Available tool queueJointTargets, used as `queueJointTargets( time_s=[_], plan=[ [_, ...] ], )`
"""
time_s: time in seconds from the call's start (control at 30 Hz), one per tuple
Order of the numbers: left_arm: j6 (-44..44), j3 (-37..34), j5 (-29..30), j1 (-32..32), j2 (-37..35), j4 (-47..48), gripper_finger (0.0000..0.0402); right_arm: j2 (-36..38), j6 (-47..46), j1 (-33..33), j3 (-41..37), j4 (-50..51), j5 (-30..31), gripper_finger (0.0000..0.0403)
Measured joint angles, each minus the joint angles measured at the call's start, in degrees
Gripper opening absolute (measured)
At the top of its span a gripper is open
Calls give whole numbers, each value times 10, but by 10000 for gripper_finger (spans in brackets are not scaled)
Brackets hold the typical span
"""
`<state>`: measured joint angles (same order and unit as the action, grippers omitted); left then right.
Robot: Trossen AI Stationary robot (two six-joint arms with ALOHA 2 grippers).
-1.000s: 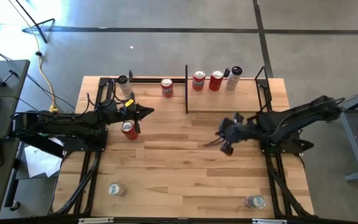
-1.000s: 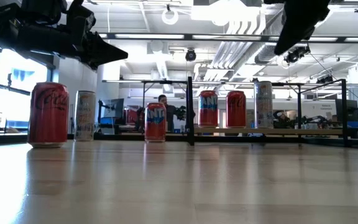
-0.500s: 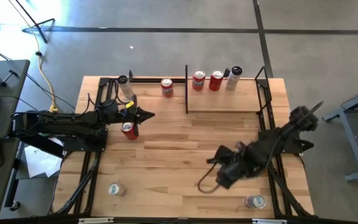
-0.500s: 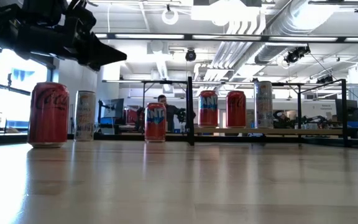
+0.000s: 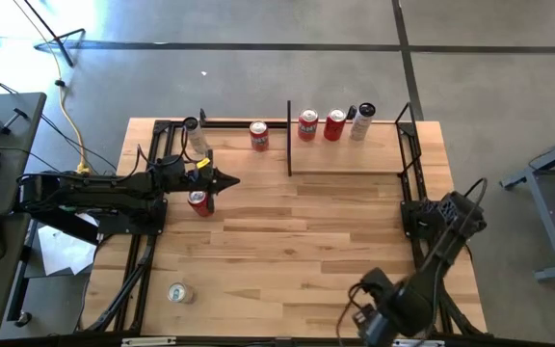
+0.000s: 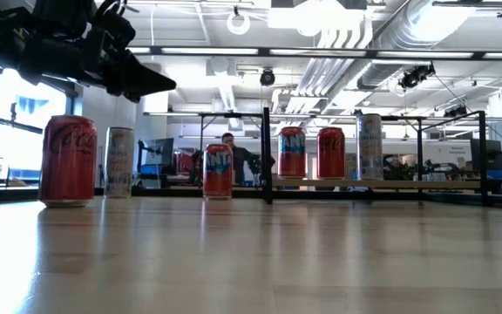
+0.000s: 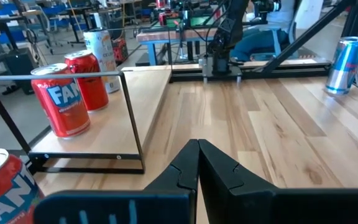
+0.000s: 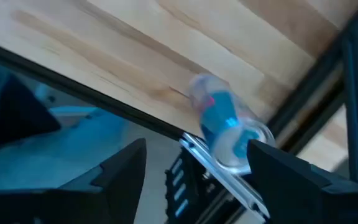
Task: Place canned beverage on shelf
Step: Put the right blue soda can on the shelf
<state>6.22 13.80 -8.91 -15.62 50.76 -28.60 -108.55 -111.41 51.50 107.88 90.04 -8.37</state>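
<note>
The right gripper [image 8: 191, 177], jaws spread wide, hovers just short of the blue can [image 8: 225, 121] at the table [image 5: 287, 241] edge; a clumsy close could knock it off, far from the shelf [image 5: 345, 154]. The left gripper [image 7: 197, 152], jaws together, waits.

Evenly and brightly lit from above, by ceiling strip lights [image 6: 234, 51] glaring white in the low view. Soft sheen across the table [image 6: 251, 253] there, foreground grain blurred. Strong motion blur in the right wrist view, smearing the blue can [image 8: 225, 121]. Sharp overhead view, with faint shadows beneath the arms.
</note>
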Motion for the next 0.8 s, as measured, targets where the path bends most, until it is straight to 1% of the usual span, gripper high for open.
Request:
queueJointTargets(
  time_s=[0.13,0.23,0.5,0.6,0.8],
  plan=[
    [-1,0,-2,1,0,1,0,0,-60,29,-14,0,-29,264],
    [-1,0,-7,0,0,4,0,0,-100,49,-19,1,-36,264],
    [-6,0,-26,0,0,5,0,-2,-187,90,-19,0,12,264],
    [-6,0,-26,0,0,5,0,-4,-191,94,-31,-1,21,264],
    [-14,0,-26,0,0,5,0,-4,-173,92,-83,-1,-16,264]
  ],
)
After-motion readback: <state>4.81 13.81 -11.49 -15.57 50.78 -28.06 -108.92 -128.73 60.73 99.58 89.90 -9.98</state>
